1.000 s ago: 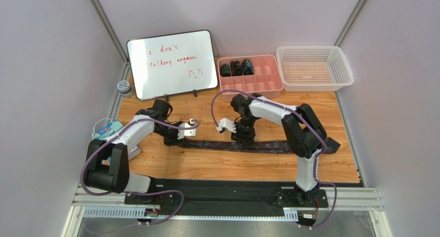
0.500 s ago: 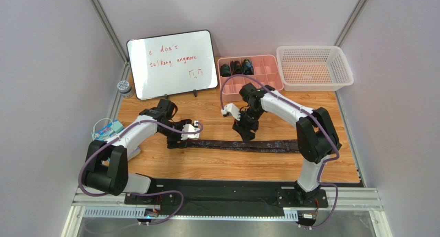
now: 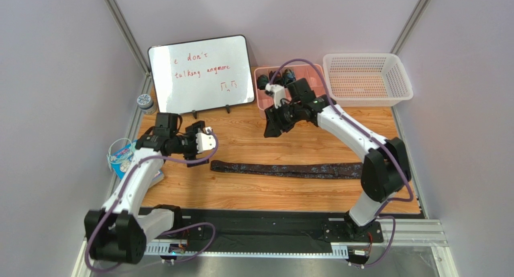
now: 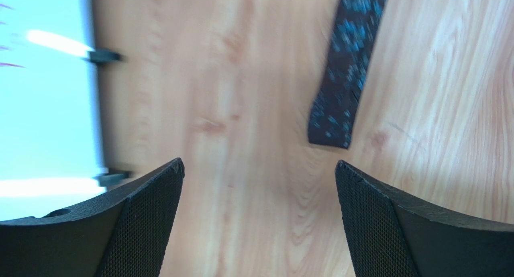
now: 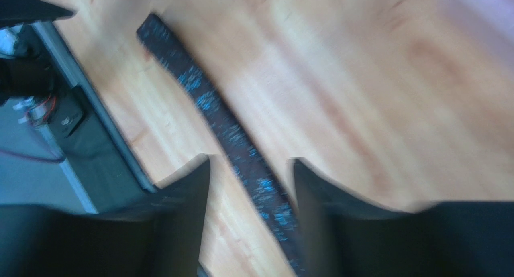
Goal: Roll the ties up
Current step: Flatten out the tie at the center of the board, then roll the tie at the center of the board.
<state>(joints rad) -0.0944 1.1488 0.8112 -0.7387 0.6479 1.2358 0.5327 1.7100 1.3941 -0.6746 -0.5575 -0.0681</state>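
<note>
One unrolled tie (image 3: 289, 168), one white basket (image 3: 368, 56)

The whiteboard (image 3: 202, 74) at the back of the table carries red handwriting in two lines: "e don't" and below it "talking anymore". Under the words, at the right, stands a small drawn sign like a crying face. The print on the small round tin (image 3: 145, 100) beside the board is too small to read.

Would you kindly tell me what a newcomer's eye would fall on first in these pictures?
A long dark speckled tie lies flat and unrolled across the middle of the wooden table, untouched; the left arm and right arm hover clear of it, jaws open. At the back stand a whiteboard with red handwriting and a pink tray holding rolled ties.
</note>
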